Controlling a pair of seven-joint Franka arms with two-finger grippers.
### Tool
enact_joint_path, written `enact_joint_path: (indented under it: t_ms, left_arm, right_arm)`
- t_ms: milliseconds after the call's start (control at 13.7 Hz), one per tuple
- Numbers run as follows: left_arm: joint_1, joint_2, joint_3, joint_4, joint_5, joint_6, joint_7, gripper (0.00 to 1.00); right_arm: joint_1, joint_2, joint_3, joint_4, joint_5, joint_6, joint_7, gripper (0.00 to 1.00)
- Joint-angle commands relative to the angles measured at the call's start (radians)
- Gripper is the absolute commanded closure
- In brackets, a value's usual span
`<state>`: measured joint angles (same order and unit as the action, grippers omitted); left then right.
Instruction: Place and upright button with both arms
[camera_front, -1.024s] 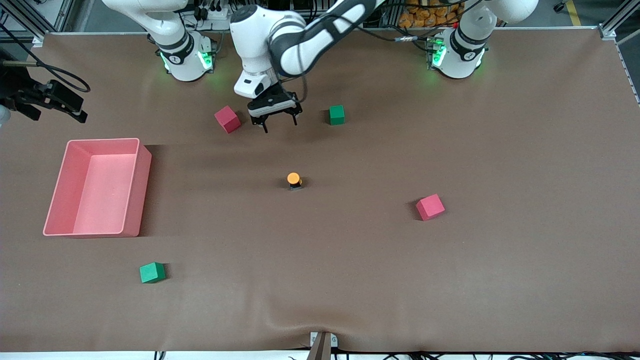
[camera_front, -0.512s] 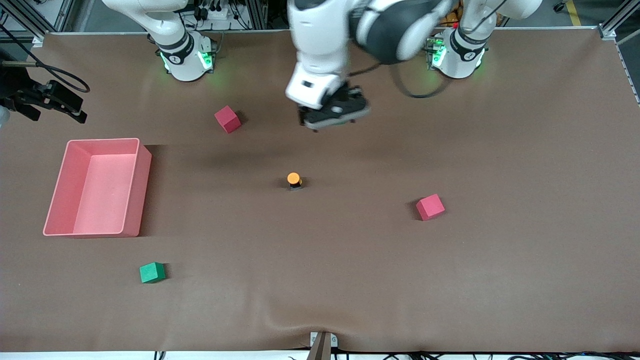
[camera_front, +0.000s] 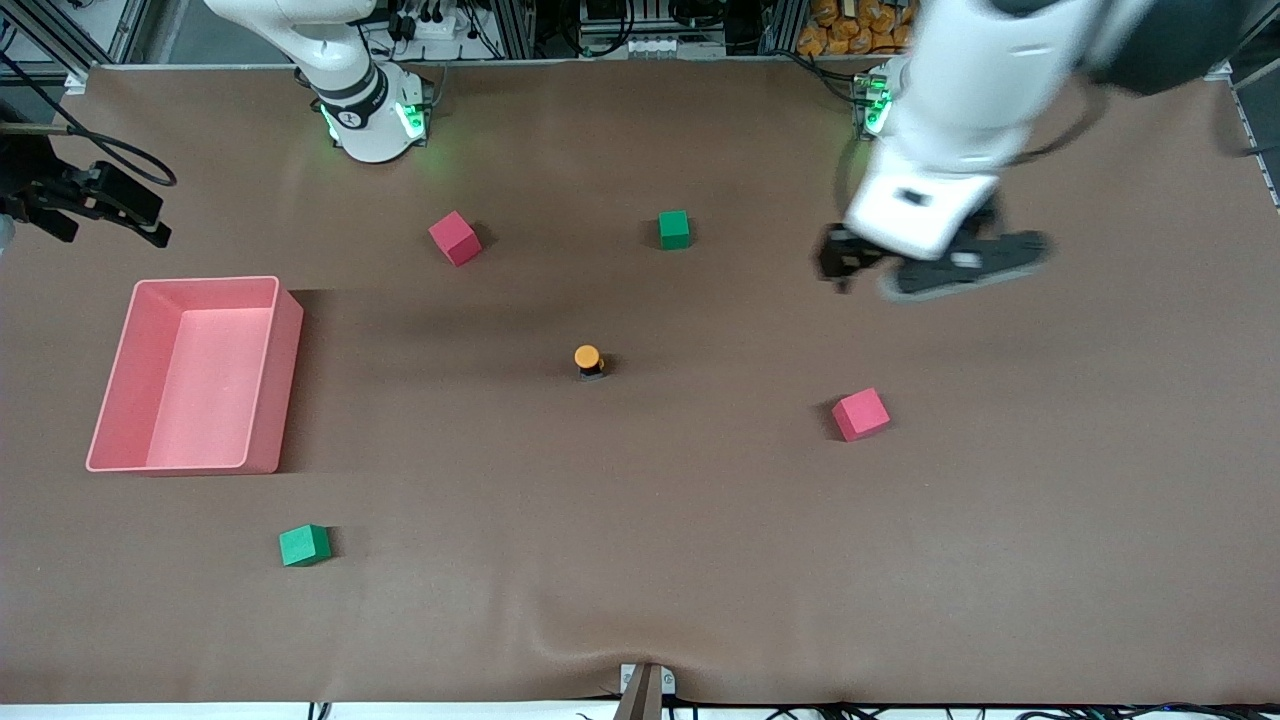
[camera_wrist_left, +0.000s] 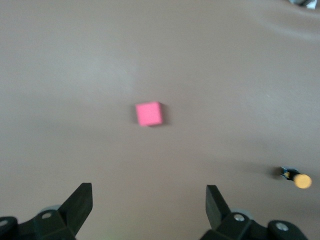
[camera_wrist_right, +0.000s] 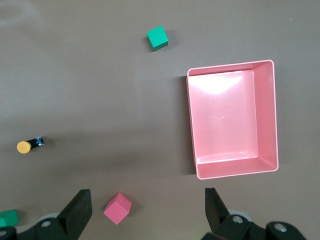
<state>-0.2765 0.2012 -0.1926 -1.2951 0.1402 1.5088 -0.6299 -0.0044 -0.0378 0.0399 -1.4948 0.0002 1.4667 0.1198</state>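
The button (camera_front: 588, 360) is sitting upright near the middle of the table (camera_front: 640, 560), its round orange cap topping a short black body; in the right wrist view (camera_wrist_right: 29, 145) a bluish end is showing. No writing on it is readable. The left gripper (camera_front: 925, 262) is hanging over the table toward the left arm's end, above bare cloth farther from the front camera than a red cube (camera_front: 860, 414), its jaws standing wide apart and empty. The right gripper (camera_wrist_right: 147, 212) is waiting high over the table, jaws likewise spread, overlooking the pink tray (camera_wrist_right: 267, 112).
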Motion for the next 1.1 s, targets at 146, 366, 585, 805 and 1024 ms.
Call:
enact_joint_path:
  t_ms: [146, 366, 585, 805, 1024]
  left_arm:
    - [0.166, -0.032, -0.007, -0.007, -0.028, -0.001, 0.218, 0.00]
    - [0.216, -0.040, 0.001, -0.010, -0.045, 0.010, 0.335, 0.00]
    - [0.224, -0.112, 0.073, -0.075, -0.066, 0.010, 0.499, 0.00]
    - [0.226, -0.190, 0.143, -0.182, -0.137, 0.013, 0.613, 0.00]
    - [0.229, -0.259, 0.148, -0.285, -0.133, 0.013, 0.613, 0.00]
  right_arm:
    - [-0.028, 0.012, 0.012, 0.022, 0.023, -0.009, -0.009, 0.00]
    - [-0.039, 0.012, 0.012, 0.022, 0.024, -0.009, -0.009, 0.00]
    - [-0.039, 0.012, 0.012, 0.019, 0.043, -0.009, -0.009, 0.00]
    - [-0.040, 0.012, 0.012, 0.019, 0.043, -0.011, -0.009, 0.00]
    - [-0.046, 0.012, 0.012, 0.016, 0.043, -0.013, -0.009, 0.00]
